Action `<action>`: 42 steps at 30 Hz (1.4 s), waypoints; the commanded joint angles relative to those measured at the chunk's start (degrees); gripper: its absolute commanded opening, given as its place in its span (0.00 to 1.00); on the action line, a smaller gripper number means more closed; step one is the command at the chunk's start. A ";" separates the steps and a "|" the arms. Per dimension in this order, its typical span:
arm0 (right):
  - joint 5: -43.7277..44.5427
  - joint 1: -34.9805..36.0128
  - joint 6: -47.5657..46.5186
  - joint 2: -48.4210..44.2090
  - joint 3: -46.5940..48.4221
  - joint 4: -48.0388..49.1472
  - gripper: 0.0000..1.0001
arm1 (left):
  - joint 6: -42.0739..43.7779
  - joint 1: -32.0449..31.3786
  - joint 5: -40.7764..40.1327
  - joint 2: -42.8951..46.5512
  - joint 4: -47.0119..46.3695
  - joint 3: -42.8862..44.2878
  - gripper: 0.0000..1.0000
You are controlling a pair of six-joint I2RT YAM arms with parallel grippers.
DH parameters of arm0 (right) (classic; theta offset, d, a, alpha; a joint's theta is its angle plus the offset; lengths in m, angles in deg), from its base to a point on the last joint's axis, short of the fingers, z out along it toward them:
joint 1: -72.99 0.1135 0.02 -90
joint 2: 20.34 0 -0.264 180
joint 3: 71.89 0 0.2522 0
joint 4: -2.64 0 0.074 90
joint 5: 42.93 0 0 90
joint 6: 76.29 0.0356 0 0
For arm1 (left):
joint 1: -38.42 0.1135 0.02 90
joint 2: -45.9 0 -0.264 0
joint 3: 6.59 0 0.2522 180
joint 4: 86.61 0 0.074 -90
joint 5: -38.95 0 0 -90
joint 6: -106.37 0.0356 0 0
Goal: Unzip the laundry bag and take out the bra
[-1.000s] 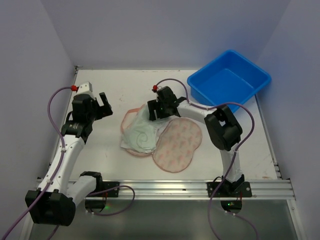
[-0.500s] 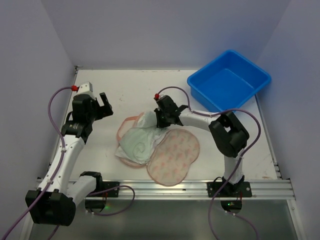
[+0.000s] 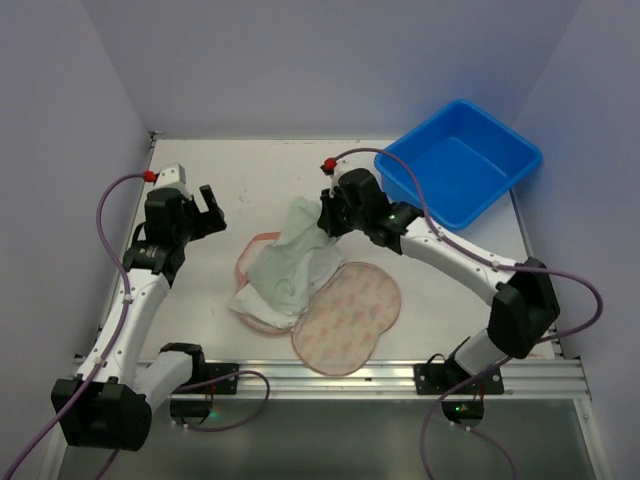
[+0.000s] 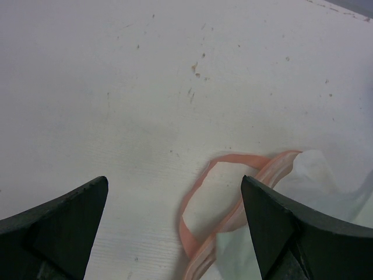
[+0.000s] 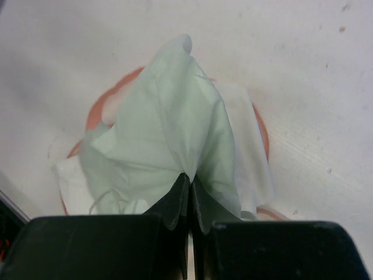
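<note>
Tabletop (image 3: pixel 250 170) white, scuffed; laundry bag (image 3: pixel 350 320) open; lavender walls (image 3: pixel 320 70).

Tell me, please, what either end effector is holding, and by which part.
The right end effector is shut on the green bra, pinching a raised fold of its fabric above the open laundry bag. The left end effector is open, holding nothing.

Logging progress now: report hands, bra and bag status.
Left hand open, holding nothing. Right hand shut on bra; its top held up, rest draped in unzipped laundry bag. Nothing in the way.
</note>
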 commanded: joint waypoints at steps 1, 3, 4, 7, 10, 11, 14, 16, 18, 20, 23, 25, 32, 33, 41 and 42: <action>2.57 -0.07 -6.25 -6.90 4.78 -1.92 0.00 | 1.08 0.91 0.07 0.48 -2.72 -0.41 1.00; 5.73 -0.25 -8.18 -10.14 6.27 -2.88 0.00 | 1.08 0.91 -0.02 0.57 -2.72 -0.50 1.00; 7.13 -0.51 -10.02 -11.03 8.37 -3.24 0.00 | 1.08 0.91 -0.10 0.57 -2.72 -0.50 1.00; 9.78 -3.40 -13.28 -13.94 13.74 -5.17 0.00 | 1.08 1.00 -0.10 0.74 -2.72 -0.50 1.00; 11.01 -8.32 -16.62 -15.43 18.66 -5.18 0.00 | 1.08 1.00 -0.10 0.83 -2.72 -0.50 1.00; 11.36 -9.64 -17.67 -15.44 19.98 -5.26 0.00 | 1.08 1.00 -0.02 0.83 -2.64 -0.50 1.00; 15.48 -13.95 -23.91 -14.56 24.90 -4.48 0.00 | 1.17 1.09 -0.02 0.92 -2.63 -0.50 1.00; 17.68 -17.11 -28.57 -14.03 26.58 -1.67 0.00 | 1.17 1.09 -0.02 1.01 -2.63 -0.50 1.00; 18.83 -20.61 -32.42 -12.98 26.76 2.28 0.00 | 1.17 1.09 -0.02 1.01 -2.55 -0.59 1.00; 18.84 -23.17 -33.76 -11.67 27.20 4.04 0.00 | 1.17 1.18 -0.10 1.10 -2.55 -0.59 1.00; 18.58 -27.40 -34.64 -7.98 27.73 6.51 0.00 | 1.17 1.18 0.25 1.09 -2.63 -0.59 1.00; 18.31 -30.12 -33.51 -5.16 27.03 8.26 0.00 | 1.17 1.18 0.33 1.10 -2.63 -0.59 1.00; 11.82 -36.19 -24.99 1.08 20.17 11.79 0.00 | 1.09 1.18 -0.02 1.18 -2.63 -0.67 1.00; 10.59 -37.94 -22.37 1.87 19.56 11.44 0.00 | 1.08 1.18 0.07 1.01 -2.63 -0.59 1.00; 4.51 -45.33 -16.72 18.80 29.20 3.10 0.00 | 1.08 1.26 0.25 0.57 -2.72 -0.76 1.00; 4.60 -46.47 -16.02 20.84 33.13 0.74 0.00 | 1.17 1.27 0.33 0.31 -2.72 -0.85 1.00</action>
